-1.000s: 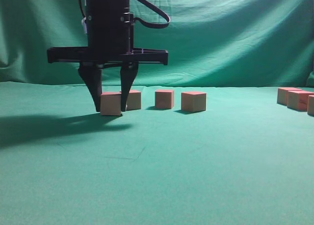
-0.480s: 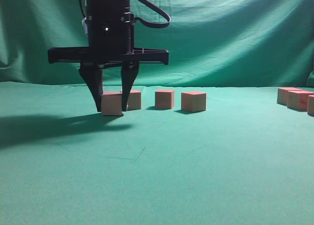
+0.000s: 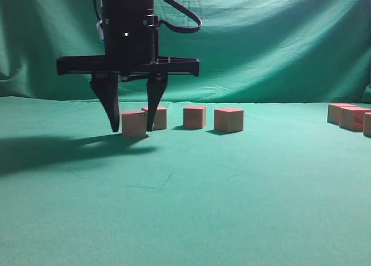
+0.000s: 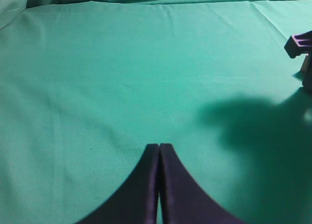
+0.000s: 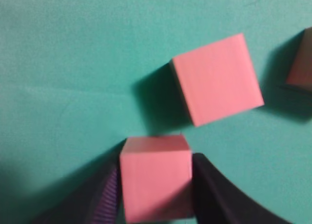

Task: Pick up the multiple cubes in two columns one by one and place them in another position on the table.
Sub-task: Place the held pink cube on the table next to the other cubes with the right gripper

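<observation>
On the wide flat table covered in smooth green cloth (image 3: 232, 185), a black gripper (image 3: 132, 127) reaches straight down from above and straddles a small cube with a reddish-pink top and tan wood-like sides (image 3: 134, 123), which rests on the cloth. In the exterior view its two tapered fingers (image 3: 110, 106) stand slightly spread, with a sliver of gap on each side of the block. The right wrist view shows this right gripper (image 5: 155, 185) with the same cube (image 5: 155, 177) between its jaws, another pink-topped cube (image 5: 217, 77) just beyond it. Three more cubes (image 3: 195, 116) line up to the right, and a further cluster (image 3: 351, 116) sits at the far right edge. The left gripper (image 4: 159, 151) hovers above bare cloth with fingers pressed together.
</observation>
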Available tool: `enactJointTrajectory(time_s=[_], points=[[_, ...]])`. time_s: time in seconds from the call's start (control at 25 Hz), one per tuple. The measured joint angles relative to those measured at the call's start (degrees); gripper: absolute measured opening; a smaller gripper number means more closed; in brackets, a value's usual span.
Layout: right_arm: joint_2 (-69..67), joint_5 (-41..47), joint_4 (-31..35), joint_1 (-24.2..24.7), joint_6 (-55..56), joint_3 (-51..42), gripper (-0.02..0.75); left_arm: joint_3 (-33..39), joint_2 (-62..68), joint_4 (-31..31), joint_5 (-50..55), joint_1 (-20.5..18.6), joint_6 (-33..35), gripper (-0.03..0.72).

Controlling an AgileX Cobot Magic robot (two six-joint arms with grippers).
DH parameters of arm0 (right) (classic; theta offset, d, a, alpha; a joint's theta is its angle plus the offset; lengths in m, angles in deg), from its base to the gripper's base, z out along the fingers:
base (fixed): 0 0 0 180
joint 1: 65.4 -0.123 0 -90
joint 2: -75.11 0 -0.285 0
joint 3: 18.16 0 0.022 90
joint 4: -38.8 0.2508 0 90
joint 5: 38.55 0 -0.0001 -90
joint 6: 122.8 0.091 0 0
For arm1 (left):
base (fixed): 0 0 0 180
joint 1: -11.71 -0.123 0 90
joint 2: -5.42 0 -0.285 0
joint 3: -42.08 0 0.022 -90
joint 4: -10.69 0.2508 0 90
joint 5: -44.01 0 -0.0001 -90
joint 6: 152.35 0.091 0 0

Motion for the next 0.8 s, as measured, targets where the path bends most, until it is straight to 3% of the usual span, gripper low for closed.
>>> enactJointTrajectory(time_s=[0.24,0.52,0.8], points=[[0.0,0.0,0.2,0.0,-0.9,0.0,0.516,0.0,0.0,0.0,0.0,0.0,0.0,0.000],[-0.3,1.6,0.4,-1.0,-2.4,2.9,0.517,0.0,0.0,0.0,0.0,0.0,0.0,0.000],[-0.1,4.8,0.5,-1.7,-10.8,17.5,0.517,0.0,0.0,0.0,0.0,0.0,0.0,0.000]])
